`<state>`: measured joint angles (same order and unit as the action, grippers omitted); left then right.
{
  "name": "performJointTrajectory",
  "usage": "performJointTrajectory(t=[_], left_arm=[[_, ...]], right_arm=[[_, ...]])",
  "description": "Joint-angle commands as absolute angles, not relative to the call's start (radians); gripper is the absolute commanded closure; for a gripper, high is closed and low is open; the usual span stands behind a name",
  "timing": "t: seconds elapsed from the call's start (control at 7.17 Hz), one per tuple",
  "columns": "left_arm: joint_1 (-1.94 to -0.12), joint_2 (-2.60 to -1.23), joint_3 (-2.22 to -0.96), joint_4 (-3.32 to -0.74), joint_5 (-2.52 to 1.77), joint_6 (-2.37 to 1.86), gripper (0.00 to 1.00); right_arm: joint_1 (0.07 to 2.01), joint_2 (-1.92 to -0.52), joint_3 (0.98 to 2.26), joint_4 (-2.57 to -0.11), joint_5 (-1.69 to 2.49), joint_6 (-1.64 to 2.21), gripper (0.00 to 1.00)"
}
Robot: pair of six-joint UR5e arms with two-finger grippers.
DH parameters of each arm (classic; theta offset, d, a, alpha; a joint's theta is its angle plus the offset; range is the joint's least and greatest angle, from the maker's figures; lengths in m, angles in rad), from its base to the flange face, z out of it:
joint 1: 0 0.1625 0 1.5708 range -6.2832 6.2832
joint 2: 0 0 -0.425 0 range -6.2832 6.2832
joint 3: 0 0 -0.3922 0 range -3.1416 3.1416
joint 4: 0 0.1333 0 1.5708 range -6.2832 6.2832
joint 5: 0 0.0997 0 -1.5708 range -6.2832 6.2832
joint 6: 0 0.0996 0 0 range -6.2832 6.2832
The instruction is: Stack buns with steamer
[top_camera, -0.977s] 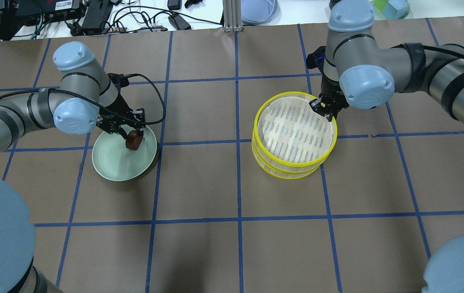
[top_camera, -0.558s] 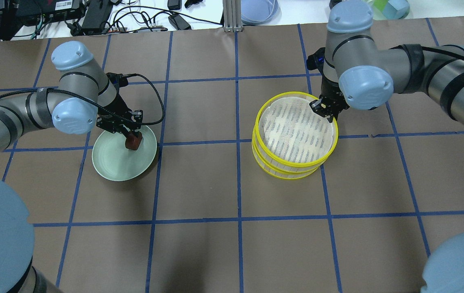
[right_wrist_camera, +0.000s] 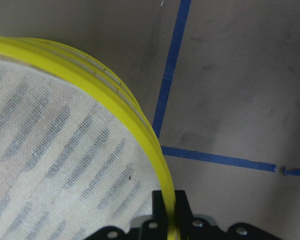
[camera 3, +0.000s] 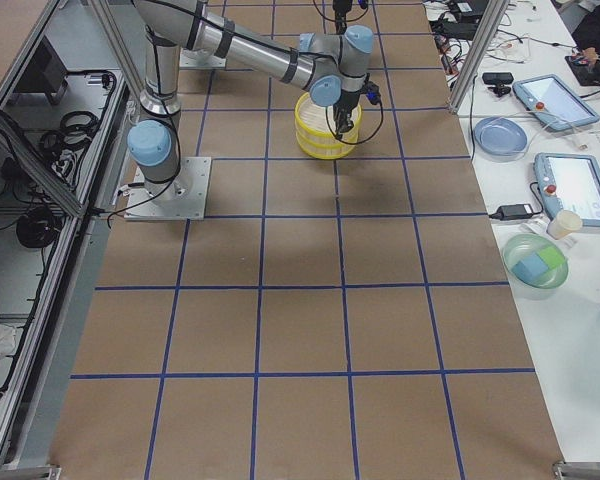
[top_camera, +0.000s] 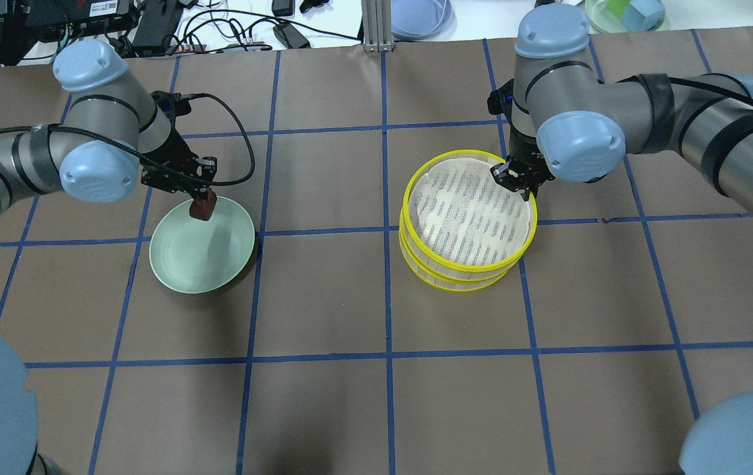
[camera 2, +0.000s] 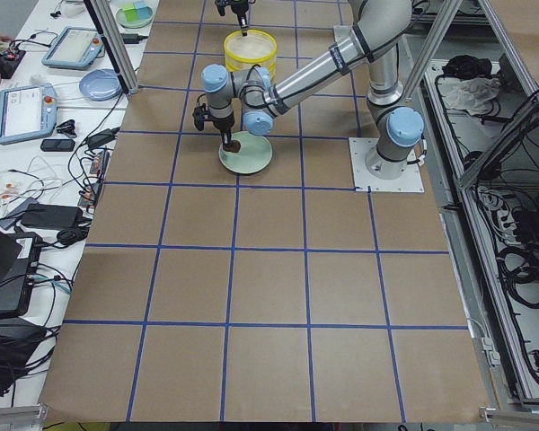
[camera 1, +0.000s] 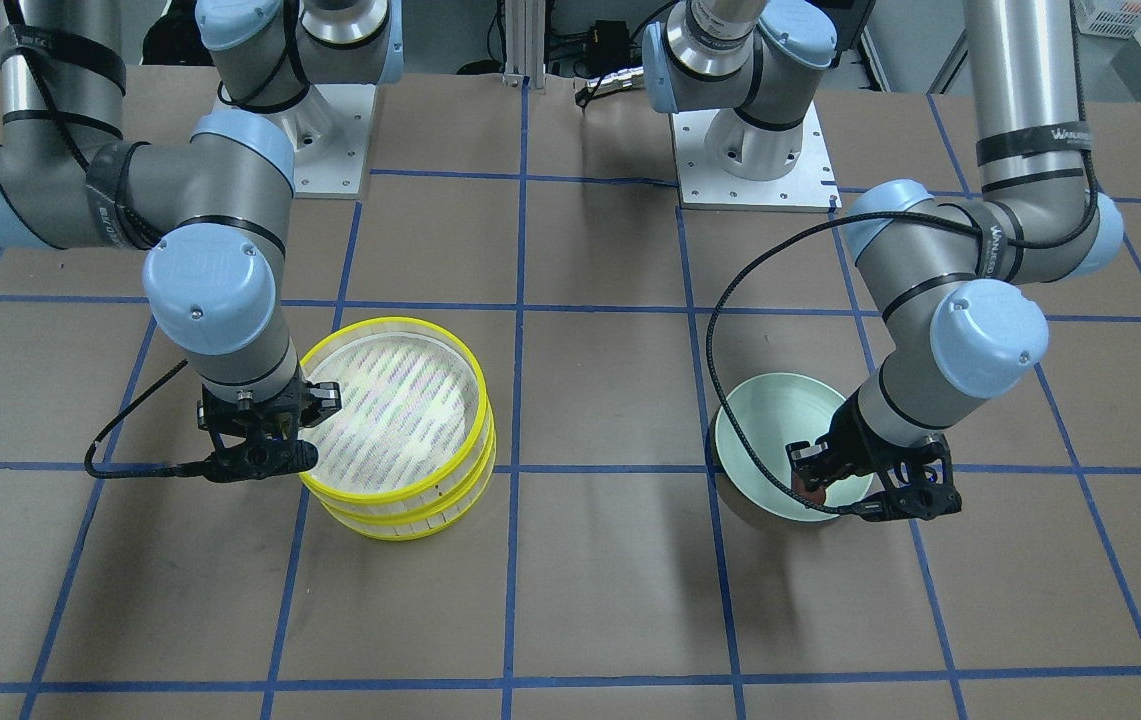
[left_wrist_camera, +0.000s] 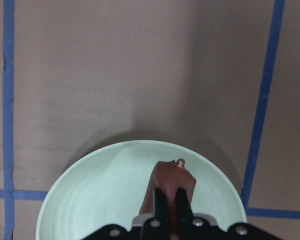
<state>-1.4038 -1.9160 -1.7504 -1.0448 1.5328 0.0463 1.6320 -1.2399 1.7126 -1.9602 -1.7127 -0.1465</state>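
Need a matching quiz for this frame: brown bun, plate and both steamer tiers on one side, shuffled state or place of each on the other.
Column A
1. brown bun
2. plate
3. top tier
4. lower tier

Column B
a. pale green, sitting on the table
b. rim pinched by the right hand
c. held in the left hand, over the plate's far edge
d. underneath the other basket

Pairs: 1-c, 2-a, 3-b, 4-d
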Motion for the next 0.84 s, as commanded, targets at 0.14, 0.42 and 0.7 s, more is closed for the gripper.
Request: performJointTrajectory(t=[0.14,0.42,0.7], left_arm=[[-1.471,-1.784,-1.628,-1.305,1.529,-0.059,1.0],[-1.489,-1.75,-1.609,-1.354,1.532,-0.081,1.0],[-1.496,-1.749,-1.609,-1.359,1.532,-0.098,1.0]], right_arm=[[1.64,-1.253,1.703,-1.957,-1.744,-0.132,1.0],[1.64,-1.24,1.704,-1.957,-1.736,-0.13,1.0],[1.64,-1.235,1.706,-1.957,-1.736,-0.13,1.0]])
